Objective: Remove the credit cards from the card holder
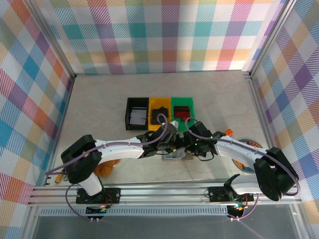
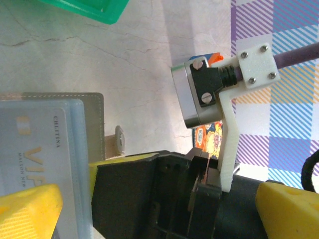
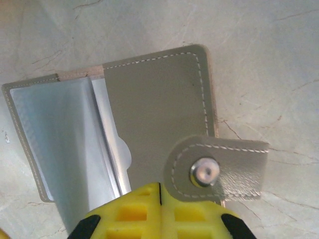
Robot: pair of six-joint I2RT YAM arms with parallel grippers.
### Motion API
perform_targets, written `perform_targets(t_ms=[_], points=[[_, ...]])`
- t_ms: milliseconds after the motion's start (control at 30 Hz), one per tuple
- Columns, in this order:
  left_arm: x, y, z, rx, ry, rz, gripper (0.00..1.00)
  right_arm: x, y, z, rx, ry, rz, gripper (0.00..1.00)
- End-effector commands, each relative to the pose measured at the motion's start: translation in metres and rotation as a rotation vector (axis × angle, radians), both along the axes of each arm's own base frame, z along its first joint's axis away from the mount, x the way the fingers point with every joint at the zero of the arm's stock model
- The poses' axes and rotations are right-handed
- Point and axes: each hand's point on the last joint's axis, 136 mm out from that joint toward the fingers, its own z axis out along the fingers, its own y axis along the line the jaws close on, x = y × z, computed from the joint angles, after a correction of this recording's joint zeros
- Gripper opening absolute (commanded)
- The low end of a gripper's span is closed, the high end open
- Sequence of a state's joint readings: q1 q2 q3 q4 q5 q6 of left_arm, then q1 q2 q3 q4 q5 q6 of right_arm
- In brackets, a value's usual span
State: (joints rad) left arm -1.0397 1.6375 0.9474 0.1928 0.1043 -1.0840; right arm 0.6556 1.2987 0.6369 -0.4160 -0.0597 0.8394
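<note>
The card holder (image 3: 154, 99) lies open on the table, grey with white stitching, its snap tab (image 3: 204, 172) folded over the right panel. A pale blue credit card (image 2: 40, 149) with "VIP" lettering rests on the left panel, which looks glossy in the right wrist view (image 3: 55, 139). My right gripper (image 3: 159, 199) is shut, its yellow tips together over the right panel's near edge beside the tab. My left gripper (image 2: 157, 199) stands wide open, one yellow finger (image 2: 25, 209) over the card's corner, the other (image 2: 289, 209) far off. From above, both grippers meet over the holder (image 1: 175, 156).
Black (image 1: 137, 113), yellow (image 1: 159, 110) and green (image 1: 182, 108) bins stand in a row just beyond the arms. A round printed disc (image 1: 246, 167) lies right, a brown soft thing (image 1: 107, 169) left. The right arm's camera mount (image 2: 199, 94) hangs close to my left gripper.
</note>
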Motion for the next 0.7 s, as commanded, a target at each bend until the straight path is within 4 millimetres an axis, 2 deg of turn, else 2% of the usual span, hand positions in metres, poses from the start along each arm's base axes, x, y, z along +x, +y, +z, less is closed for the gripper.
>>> perform_targets(t_ms=[0, 300, 533, 667], points=[[0.002, -0.015, 0.028, -0.082, -0.043, -0.016, 1.0, -0.008, -0.009, 0.001, -0.027, 0.009, -0.018, 0.0], [0.0, -0.006, 0.022, -0.034, -0.055, -0.016, 1.0, -0.009, -0.018, 0.011, -0.026, -0.004, -0.032, 0.0], [-0.003, 0.01, 0.009, 0.036, -0.058, -0.004, 1.0, -0.006, -0.017, 0.025, -0.006, -0.029, -0.012, 0.12], [-0.004, 0.021, 0.004, 0.082, -0.067, 0.001, 1.0, -0.005, -0.013, 0.033, 0.021, -0.039, 0.008, 0.23]])
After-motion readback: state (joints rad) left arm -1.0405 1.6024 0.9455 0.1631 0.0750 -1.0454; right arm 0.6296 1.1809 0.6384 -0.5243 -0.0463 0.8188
